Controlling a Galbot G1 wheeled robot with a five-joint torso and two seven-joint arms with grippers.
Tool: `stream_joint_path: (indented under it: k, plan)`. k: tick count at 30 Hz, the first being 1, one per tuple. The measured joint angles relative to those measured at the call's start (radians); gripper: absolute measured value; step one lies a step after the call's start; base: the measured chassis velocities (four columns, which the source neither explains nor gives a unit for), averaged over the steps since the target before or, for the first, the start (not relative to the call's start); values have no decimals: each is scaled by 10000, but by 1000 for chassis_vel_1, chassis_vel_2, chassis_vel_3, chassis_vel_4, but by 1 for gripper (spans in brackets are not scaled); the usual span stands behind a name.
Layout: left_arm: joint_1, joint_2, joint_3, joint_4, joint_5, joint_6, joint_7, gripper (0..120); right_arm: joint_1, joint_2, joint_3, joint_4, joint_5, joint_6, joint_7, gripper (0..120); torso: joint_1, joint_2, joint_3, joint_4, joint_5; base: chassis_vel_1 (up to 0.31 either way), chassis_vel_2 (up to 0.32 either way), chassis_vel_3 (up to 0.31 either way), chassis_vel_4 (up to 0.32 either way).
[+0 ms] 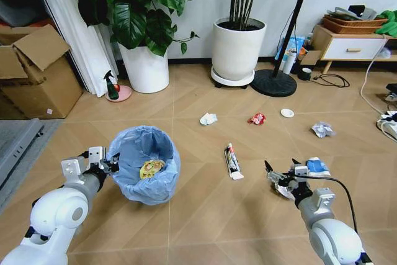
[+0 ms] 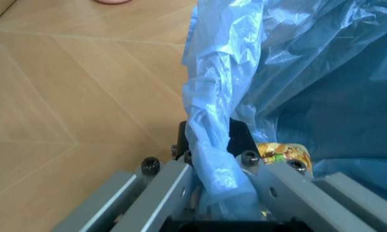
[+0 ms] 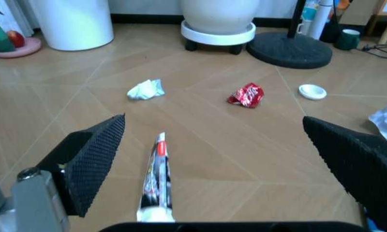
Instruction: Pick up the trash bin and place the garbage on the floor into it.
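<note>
Left claw [image 1: 110, 164] clenches the rim of the small round bin lined with crinkly light blue plastic [image 1: 146, 164] above the herringbone wood floor [image 1: 205, 215]; white tube [image 1: 232, 161] lies between; right claw [image 1: 280, 180] hovers spread. The thin bag could slip, dropping the bin.

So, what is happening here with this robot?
The left hand is shut on the rim of the trash bin, which has a yellow wrapper inside. The right hand is open, low over the floor near a white tube. A paper ball and a red wrapper lie farther off.
</note>
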Motion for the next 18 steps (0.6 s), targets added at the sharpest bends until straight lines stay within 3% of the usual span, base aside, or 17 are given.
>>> stream_joint_path:
  k: [12, 18]
  plan:
    - [-27, -19, 44, -10, 0, 0, -17, 0, 36, 29, -73, -56, 8, 10, 5, 100, 1, 0, 1, 1, -5, -132, 135, 129, -132]
    - [108, -55, 31, -101, 17, -1, -18, 0, 15, 126, -113, -57, 28, -54, 31, 100, 0, 0, -2, 0, -3, -11, 12, 15, -8]
